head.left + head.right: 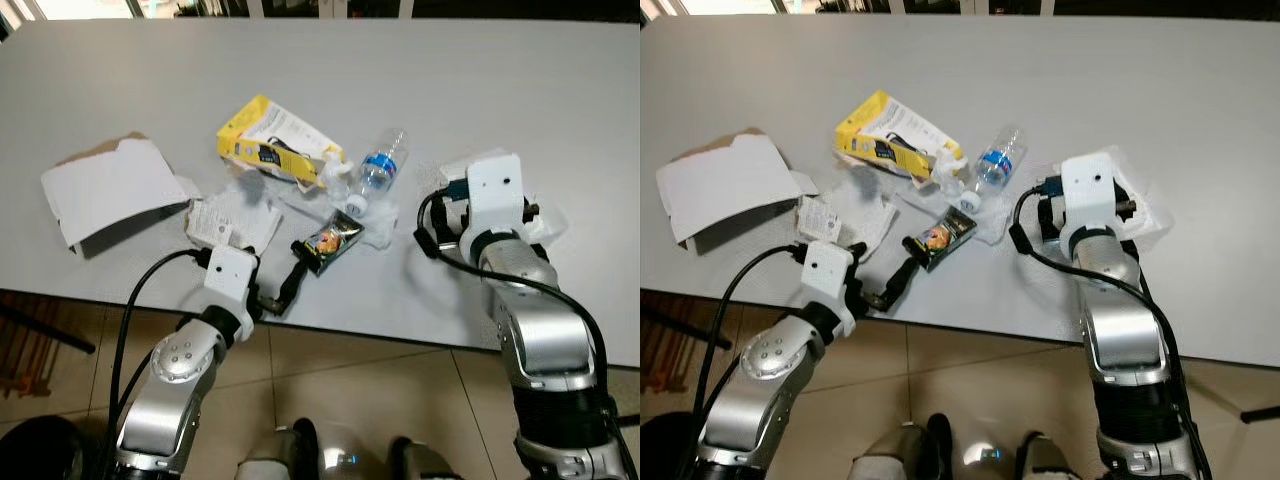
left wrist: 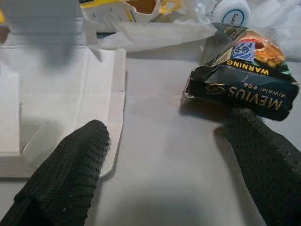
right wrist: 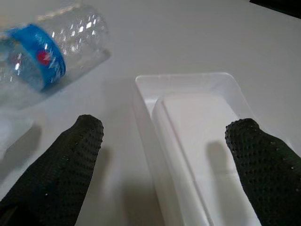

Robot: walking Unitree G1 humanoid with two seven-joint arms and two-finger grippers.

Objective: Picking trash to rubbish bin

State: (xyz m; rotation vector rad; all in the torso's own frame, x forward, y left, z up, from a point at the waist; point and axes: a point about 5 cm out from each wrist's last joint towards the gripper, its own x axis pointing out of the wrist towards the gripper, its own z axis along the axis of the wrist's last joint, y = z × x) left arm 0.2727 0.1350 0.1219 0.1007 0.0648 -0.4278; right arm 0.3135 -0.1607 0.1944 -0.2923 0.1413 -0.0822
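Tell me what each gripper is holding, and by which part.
Nothing is held. The left gripper is open, one finger touching the cigarette pack's near edge. The right gripper is open around the clear plastic tray's corner, not clamping it.

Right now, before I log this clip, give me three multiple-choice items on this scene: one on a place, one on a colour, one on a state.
1. The cigarette pack lies:
A. at the left gripper
B. on the floor
C. under the bottle

2. The bottle has a label coloured:
A. green
B. blue
C. red

3. The right gripper is:
A. shut on the bottle
B. open around a clear plastic tray
C. shut, holding nothing

Key: A, one finger touches the pack; B, blue band; B, fingers spread either side of the tray.
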